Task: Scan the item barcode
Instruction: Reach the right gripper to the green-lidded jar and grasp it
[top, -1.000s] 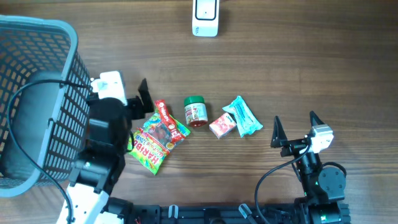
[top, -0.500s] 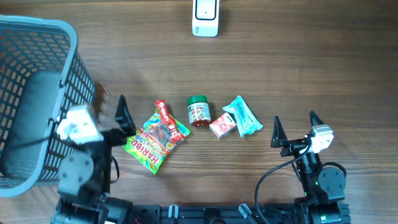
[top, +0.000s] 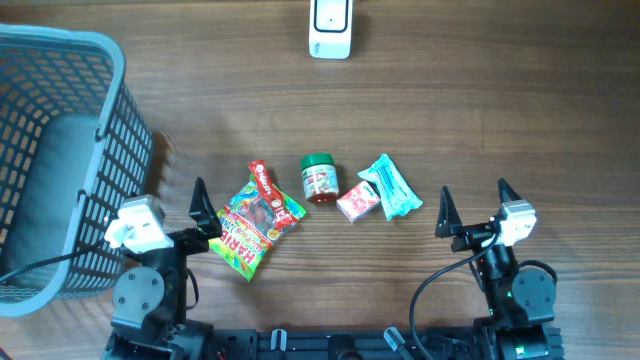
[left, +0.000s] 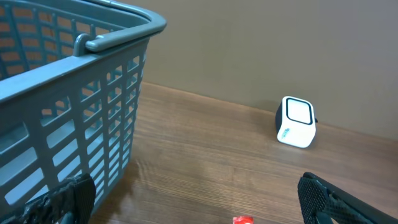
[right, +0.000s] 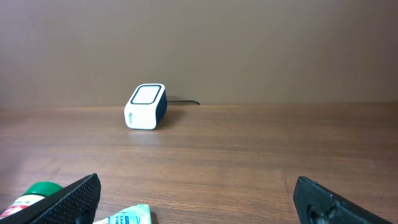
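Two robot arms wait at the near edge of a brown wood-grain table (top: 500, 100), with five grocery items lying in a loose row between them at mid-table. From left to right the row is a colourful green, red and yellow candy bag (top: 250, 225) with a red-wrapped bar on it, a small round jar with a green lid (top: 318, 178), a small pink and red box (top: 357, 202) and a teal plastic packet (top: 390, 187). The box lies against the packet, and the jar sits just beside the box. None of the items is held. The left gripper (left: 196, 190) is raised at the near left with its fingers spread wide and nothing between them. One dark finger (top: 200, 200) is just beside the left edge of the candy bag, but well above it. The right gripper (top: 472, 190) sits at the near right, its fingers also spread wide and empty, apart from the teal packet to its left. A white box-shaped barcode scanner with a dark rear (top: 330, 28) stands at the far edge of the table, well apart from the row of items and from both grippers. A tall blue-grey plastic lattice basket (top: 110, 60) fills the far left corner, close beside the left arm.
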